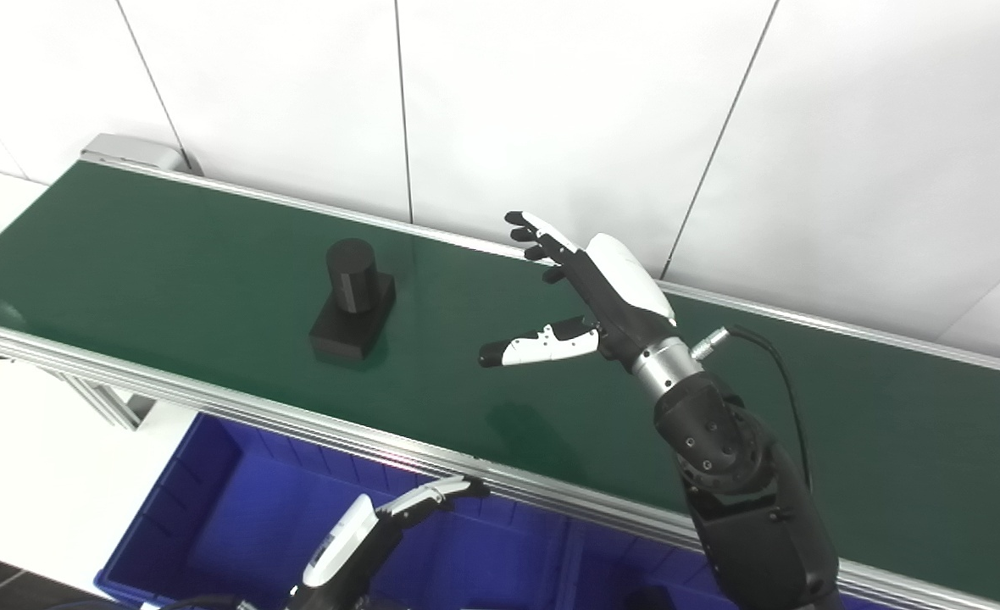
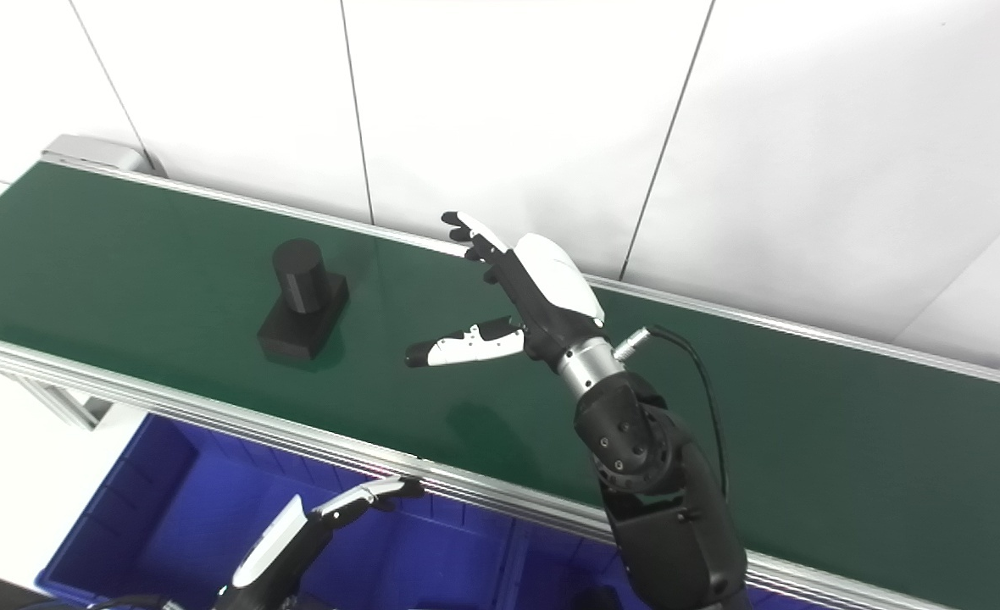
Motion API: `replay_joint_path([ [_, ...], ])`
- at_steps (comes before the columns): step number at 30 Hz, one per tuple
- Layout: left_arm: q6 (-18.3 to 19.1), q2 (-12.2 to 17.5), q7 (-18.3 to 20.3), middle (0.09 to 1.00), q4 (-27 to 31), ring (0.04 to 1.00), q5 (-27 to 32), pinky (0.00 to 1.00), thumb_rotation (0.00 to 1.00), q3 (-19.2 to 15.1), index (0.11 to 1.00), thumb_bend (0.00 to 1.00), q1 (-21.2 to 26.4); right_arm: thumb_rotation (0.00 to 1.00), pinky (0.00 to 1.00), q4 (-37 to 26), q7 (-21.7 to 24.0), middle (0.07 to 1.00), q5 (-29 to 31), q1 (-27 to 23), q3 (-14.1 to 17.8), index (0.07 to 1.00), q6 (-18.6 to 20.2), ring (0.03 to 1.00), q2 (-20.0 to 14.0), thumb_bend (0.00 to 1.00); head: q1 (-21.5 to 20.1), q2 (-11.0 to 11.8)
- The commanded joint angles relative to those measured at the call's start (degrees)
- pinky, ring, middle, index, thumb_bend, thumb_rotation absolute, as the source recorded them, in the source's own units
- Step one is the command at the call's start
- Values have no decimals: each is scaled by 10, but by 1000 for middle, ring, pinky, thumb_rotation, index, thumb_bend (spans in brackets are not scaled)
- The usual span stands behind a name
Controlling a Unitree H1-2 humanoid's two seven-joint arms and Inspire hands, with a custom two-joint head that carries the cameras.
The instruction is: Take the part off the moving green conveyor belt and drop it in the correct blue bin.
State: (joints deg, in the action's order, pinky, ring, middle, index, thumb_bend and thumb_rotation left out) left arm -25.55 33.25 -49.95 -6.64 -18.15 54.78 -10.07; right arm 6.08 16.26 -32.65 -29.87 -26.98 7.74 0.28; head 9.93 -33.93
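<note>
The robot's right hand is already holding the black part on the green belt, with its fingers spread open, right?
Not quite. The right hand is open with fingers spread, but it holds nothing. The black part sits alone on the green belt, off to the hand's left, apart from it. The left eye view shows the gap clearly.

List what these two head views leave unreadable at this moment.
- Left hand: palm cut off by the bottom edge in both views; open or shut unclear.
- Blue bin: near part cropped, right part behind the right arm; contents unseen.
- Black part: far side hidden.
</note>
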Motion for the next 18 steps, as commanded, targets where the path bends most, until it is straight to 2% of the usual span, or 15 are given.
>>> replay_joint_path([
  [1, -14, 14, -17, 853, 10, 820, -13, 744, 405, -1, 824, 1000, 1, 515, 694, -1, -15, 883, 1, -32, 2, 941, -18, 818, 16, 935, -1, 1],
  [5, -14, 17, -22, 853, 8, 820, -16, 742, 413, 5, 825, 1000, 0, 514, 717, 30, -16, 892, -4, -50, -4, 943, -10, 836, 27, 940, -2, 0],
  [18, -14, 18, -35, 865, 4, 812, -25, 716, 420, 20, 823, 992, 5, 500, 784, 132, -22, 904, -19, -113, -33, 934, -18, 867, 56, 936, -2, -2],
])
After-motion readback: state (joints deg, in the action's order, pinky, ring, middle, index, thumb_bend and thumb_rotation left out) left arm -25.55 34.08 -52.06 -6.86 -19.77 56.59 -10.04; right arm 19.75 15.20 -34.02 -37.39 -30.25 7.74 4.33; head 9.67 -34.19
